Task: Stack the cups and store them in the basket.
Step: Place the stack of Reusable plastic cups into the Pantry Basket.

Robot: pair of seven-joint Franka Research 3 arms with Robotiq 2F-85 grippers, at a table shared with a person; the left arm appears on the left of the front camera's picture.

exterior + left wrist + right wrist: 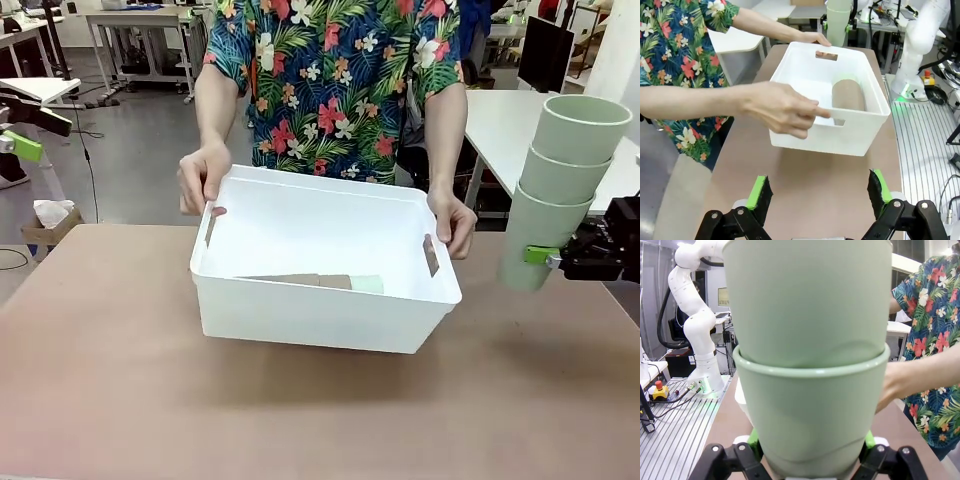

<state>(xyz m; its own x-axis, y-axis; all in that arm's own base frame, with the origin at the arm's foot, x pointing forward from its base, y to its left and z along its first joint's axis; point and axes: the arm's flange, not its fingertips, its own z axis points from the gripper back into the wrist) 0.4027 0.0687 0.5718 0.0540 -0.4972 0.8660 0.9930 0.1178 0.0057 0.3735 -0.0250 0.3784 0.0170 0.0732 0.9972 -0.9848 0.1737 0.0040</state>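
- Left gripper (821, 200) is seen nearest the lens in the left wrist view: jaws spread wide, nothing held between the green pads (760, 192), hovering above the brown table (805, 190).
- Straight ahead of it, the white basket (840, 135) is held by the person at both short sides; near hand (782, 110) is hooked in the slot handle, far hand (812, 37) is on the opposite rim.
- Inside the basket, a stack of cups lying on its side (320, 282) is seen: tan-brown cups with a mint one at the right end.
- Right of the basket, well apart from it, right gripper (550, 257) is clamped on a mint cup stack (560, 180), three nested, tilted, clear of the table.
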